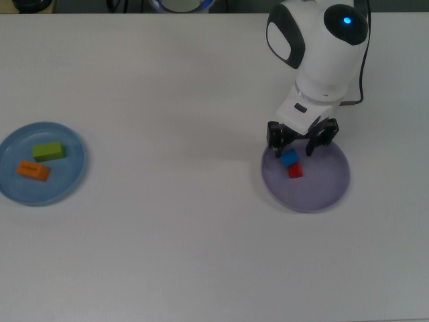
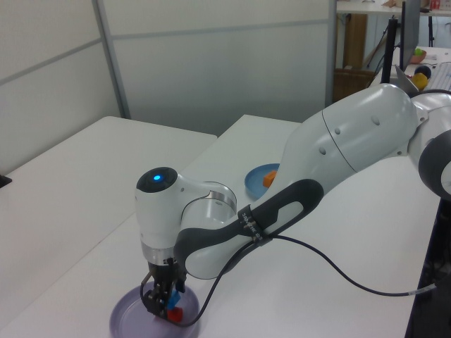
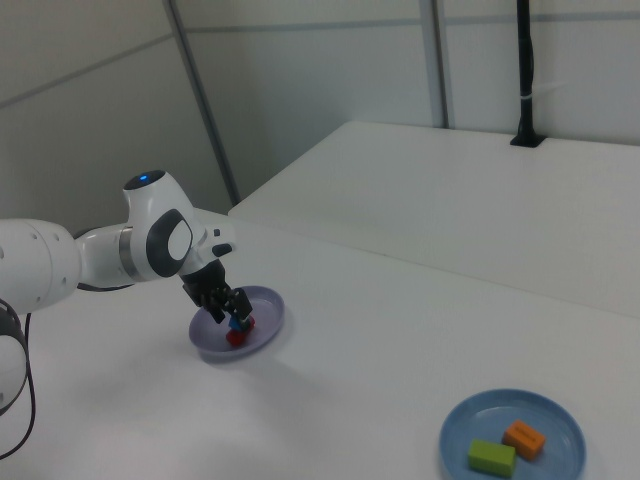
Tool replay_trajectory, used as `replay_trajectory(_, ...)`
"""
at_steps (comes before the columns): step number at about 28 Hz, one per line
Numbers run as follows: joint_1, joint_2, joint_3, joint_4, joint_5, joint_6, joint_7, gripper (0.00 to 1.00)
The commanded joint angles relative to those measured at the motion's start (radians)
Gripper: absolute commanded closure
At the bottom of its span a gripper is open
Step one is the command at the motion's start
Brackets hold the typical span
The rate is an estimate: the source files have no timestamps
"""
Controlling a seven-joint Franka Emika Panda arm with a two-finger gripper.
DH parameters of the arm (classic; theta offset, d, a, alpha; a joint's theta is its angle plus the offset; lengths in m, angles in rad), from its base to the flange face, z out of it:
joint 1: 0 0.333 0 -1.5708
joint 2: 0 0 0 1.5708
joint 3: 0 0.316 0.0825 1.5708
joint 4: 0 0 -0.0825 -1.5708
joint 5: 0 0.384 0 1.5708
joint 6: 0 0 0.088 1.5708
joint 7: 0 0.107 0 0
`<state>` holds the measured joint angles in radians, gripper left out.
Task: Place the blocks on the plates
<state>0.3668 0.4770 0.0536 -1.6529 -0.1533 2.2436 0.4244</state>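
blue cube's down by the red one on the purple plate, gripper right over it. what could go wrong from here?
1. The blue cube sits against or partly on the red block; it may tip or slide.
2. The gripper has fingers spread on both sides of the cube, low over the lavender plate. A slanted retreat could knock either block, or drag the plate.
3. Both blocks sit on the plate's side toward the top view's left, so a nudge could push one over the rim.
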Motion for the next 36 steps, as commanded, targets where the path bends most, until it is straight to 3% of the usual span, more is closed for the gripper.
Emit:
replay_trajectory(1, -0.005, -0.027, -0.006, 0.016, -0.006, -0.002, 0.030, 0.00)
replay_trajectory(9, -0.031, -0.121, -0.024, 0.016, -0.003, -0.157, 0.031, 0.00)
replay_trajectory(14, -0.066, -0.184, -0.073, 0.018, -0.002, -0.286, 0.030, 0.00)
replay_trajectory(18, -0.106, -0.253, -0.110, 0.018, 0.003, -0.403, 0.025, 0.00)
replay_trajectory(25, -0.213, -0.376, -0.113, 0.005, 0.038, -0.556, -0.041, 0.00)
replay_trajectory(29, -0.279, -0.468, -0.113, -0.045, 0.087, -0.569, -0.133, 0.00)
replay_trajectory(36, -0.310, -0.583, -0.116, -0.162, 0.092, -0.547, -0.206, 0.00)
